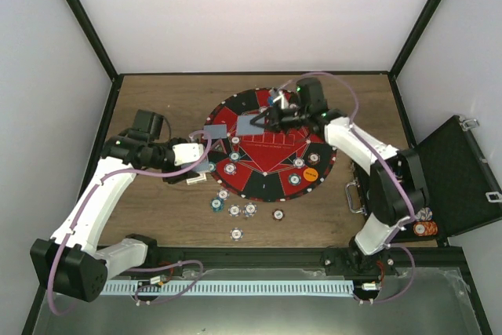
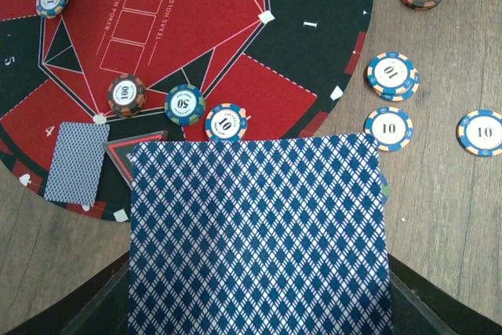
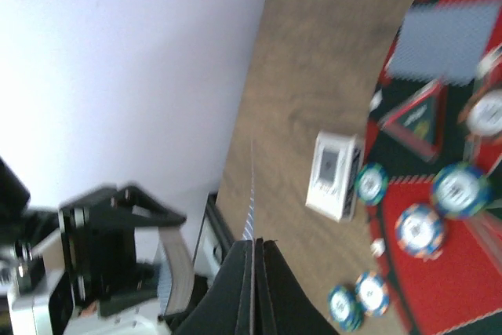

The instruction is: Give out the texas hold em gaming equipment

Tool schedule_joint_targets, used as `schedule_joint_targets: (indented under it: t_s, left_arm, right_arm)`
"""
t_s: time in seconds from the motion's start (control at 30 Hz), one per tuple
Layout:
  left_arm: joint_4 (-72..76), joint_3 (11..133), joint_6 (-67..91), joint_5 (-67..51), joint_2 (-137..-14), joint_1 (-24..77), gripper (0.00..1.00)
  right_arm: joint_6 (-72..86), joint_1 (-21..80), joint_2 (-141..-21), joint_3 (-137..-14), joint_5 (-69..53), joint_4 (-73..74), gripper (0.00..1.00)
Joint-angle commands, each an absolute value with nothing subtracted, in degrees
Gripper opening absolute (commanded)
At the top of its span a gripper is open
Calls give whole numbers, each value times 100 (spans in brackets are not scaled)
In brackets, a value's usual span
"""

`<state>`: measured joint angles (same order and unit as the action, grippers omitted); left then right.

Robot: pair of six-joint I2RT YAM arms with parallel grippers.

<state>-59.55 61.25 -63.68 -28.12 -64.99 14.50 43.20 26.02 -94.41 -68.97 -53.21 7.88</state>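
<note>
Loose poker chips [image 1: 235, 234] dot the bare wood at 6 o'clock of the round mat [image 1: 271, 151], nearest the arm bases. At 8 o'clock the left gripper [image 1: 201, 165] holds a deck of blue-checked cards [image 2: 259, 233], which hides its fingers. More chips and an orange disc [image 1: 311, 172] sit along the mat's near rim. A face-down card [image 1: 215, 131] lies at 10 o'clock. At 12 o'clock the right gripper [image 3: 253, 245] pinches a thin card [image 3: 250, 194] edge-on, fingers closed tight.
</note>
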Motion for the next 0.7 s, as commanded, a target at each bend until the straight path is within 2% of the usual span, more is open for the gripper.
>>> schedule_joint_targets:
  t_s: [0.0, 0.23, 0.4, 0.5, 0.67]
  left_arm:
    - [-5849, 6097, -6410, -2932, -6517, 1424, 4]
    - [-5923, 6164, -6322, -2980, -6607, 1424, 4]
    - [-5984, 6243, -6259, -3014, -6672, 1424, 4]
    - [-6025, 6276, -6271, -3013, -6664, 1424, 4]
    - [-6073, 6318, -6267, -3006, -6691, 1424, 4]
  right_arm:
    - [3644, 1816, -10108, -7935, -5402, 1442, 1]
    - [2886, 1160, -12427, -10598, -4462, 2741, 1]
    - [2870, 1016, -13952, -12517, -4247, 3237, 1]
    - [2983, 957, -14536, -12944, -4223, 3095, 2]
    - [3102, 912, -14839, -13041, -4274, 2768, 6]
